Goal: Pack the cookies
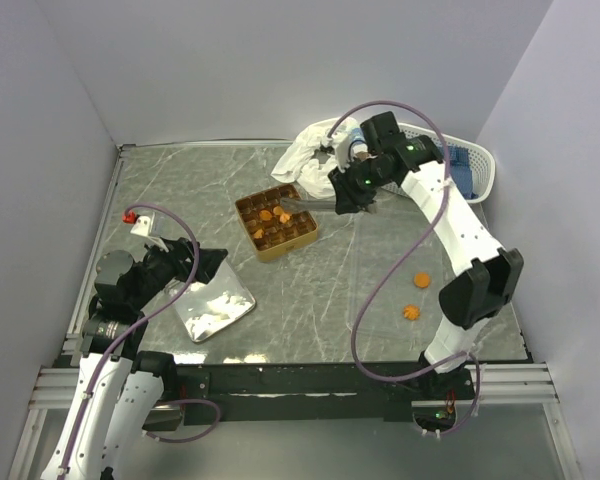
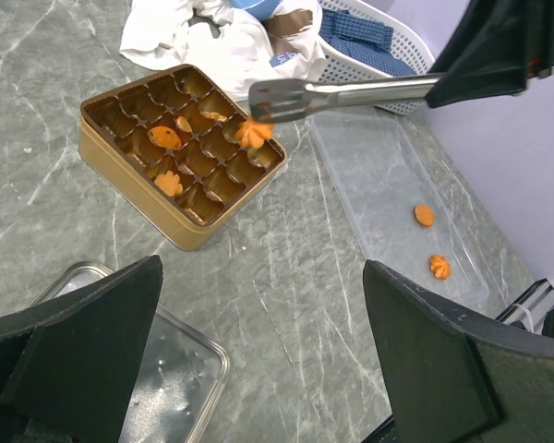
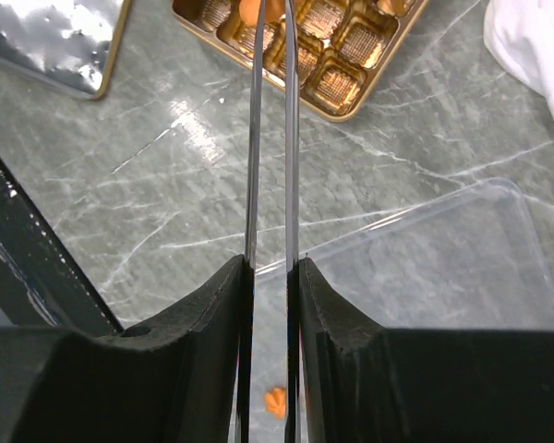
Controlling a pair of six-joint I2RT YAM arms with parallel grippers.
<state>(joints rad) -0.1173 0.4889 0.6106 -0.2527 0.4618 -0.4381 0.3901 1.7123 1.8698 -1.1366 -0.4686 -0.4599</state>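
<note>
The square golden tin (image 1: 298, 234) sits mid-table with four cookies (image 1: 265, 215) in its cells. My right gripper (image 1: 352, 192) is shut on metal tongs (image 1: 308, 206), seen edge-on in the right wrist view (image 3: 270, 138). The tongs' tips pinch a scalloped orange cookie (image 2: 254, 132) just above the tin's (image 2: 129, 189) right cells. Two more cookies (image 1: 421, 280) (image 1: 411, 312) lie on a clear plastic tray (image 2: 369, 175) at the right. My left gripper (image 2: 263, 360) is open and empty, well above the table beside a shiny metal lid (image 1: 216, 305).
A white cloth (image 1: 315, 155) and a white basket (image 1: 470, 170) with blue fabric lie at the back right. A small red and white part of my left arm shows at the left. Walls close in on both sides.
</note>
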